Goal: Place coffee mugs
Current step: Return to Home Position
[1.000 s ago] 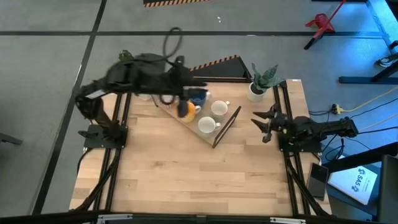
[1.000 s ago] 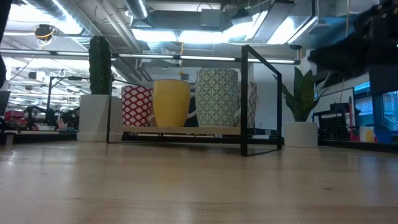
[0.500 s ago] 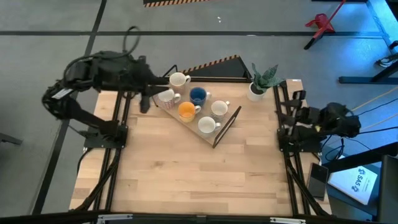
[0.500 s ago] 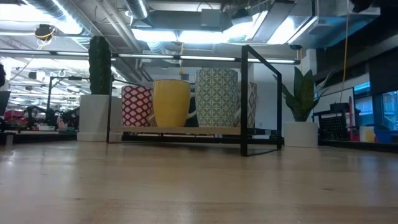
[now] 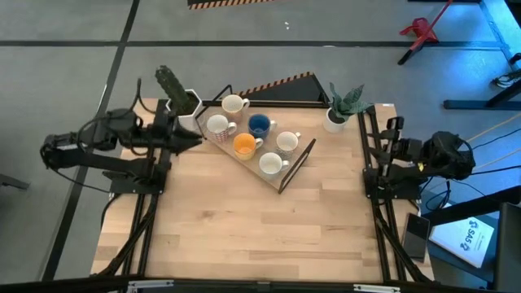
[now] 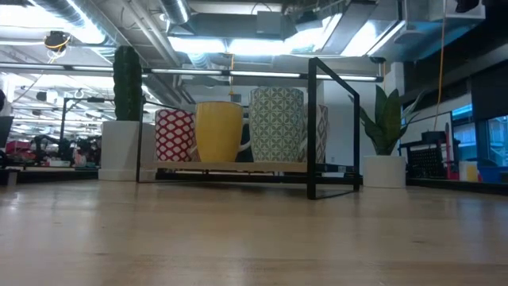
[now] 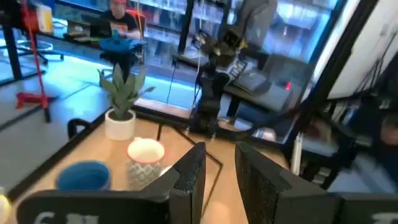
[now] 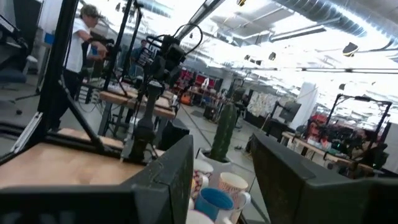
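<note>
**Six mugs racked, both arms clear of the shelf**

All six coffee mugs (image 5: pixel 259 124) stand upright inside the black-framed shelf (image 5: pixel 298 165), which sits at an angle on the far half of the bench (image 5: pixel 244 236). From above, they form a loose cluster. A white mug (image 5: pixel 234 103) is farthest back, and a patterned mug (image 5: pixel 217 124) and a blue mug (image 5: pixel 259 124) stand side by side. An orange-lined mug (image 5: pixel 243 145) follows, and two further white mugs (image 5: pixel 286 142) are nearest the open end. None lies on the bare bench.

The left hand (image 7: pixel 221 163) is at the bench's left edge, near the cactus pot (image 5: pixel 181 102). Its fingers are slightly parted and pinch nothing. The right hand (image 8: pixel 222 157) is folded in over the bench's right edge, below the leafy plant pot (image 5: pixel 335 120). Its fingers are spread and it too is empty.

As judged here, placement is complete. What remains is only for each arm to settle into its rest posture; the left arm looks the less fully tucked of the two.
</note>
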You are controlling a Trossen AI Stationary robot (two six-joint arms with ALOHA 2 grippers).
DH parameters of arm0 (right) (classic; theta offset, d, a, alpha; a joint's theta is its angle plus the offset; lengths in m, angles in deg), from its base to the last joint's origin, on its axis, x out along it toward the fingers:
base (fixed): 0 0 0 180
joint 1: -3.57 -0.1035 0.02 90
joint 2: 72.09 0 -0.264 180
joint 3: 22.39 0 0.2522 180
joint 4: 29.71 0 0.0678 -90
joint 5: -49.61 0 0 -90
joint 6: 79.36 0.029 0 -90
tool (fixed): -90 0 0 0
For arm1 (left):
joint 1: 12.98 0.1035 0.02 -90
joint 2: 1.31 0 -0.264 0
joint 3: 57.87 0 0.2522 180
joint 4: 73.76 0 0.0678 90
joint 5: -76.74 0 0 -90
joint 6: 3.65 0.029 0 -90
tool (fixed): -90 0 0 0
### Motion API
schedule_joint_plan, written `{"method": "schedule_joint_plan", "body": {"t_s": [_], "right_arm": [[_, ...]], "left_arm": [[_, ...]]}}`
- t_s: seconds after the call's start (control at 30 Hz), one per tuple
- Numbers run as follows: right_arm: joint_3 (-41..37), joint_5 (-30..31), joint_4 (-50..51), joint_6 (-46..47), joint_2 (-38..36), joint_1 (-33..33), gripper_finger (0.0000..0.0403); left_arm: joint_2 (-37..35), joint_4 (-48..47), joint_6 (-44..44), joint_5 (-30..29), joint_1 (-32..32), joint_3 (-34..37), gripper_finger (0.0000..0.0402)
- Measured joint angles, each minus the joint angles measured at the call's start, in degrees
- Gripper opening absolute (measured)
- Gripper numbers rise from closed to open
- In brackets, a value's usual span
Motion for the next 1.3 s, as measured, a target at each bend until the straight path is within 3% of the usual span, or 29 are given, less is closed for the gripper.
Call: {"method": "schedule_joint_plan", "body": {"t_s": [0.3,0.5,0.97,1.3], "right_arm": [[-2.55,1.01,1.74,0.23,-0.02,0.00,0.0150],[-9.16,0.89,-6.06,1.68,-0.02,0.02,0.0150],[-29.21,-2.38,-33.41,6.25,-0.09,0.02,0.0150],[-29.60,-4.50,-30.85,6.14,-0.07,0.02,0.0150]], "left_arm": [[-14.91,10.09,-7.29,0.12,-0.03,22.43,0.0080],[-23.67,17.77,-9.54,0.27,-0.02,33.15,0.0080],[-35.69,20.58,-9.98,0.71,-0.02,44.07,0.0080],[-37.00,23.23,-11.47,1.32,-0.02,50.54,0.0080]]}}
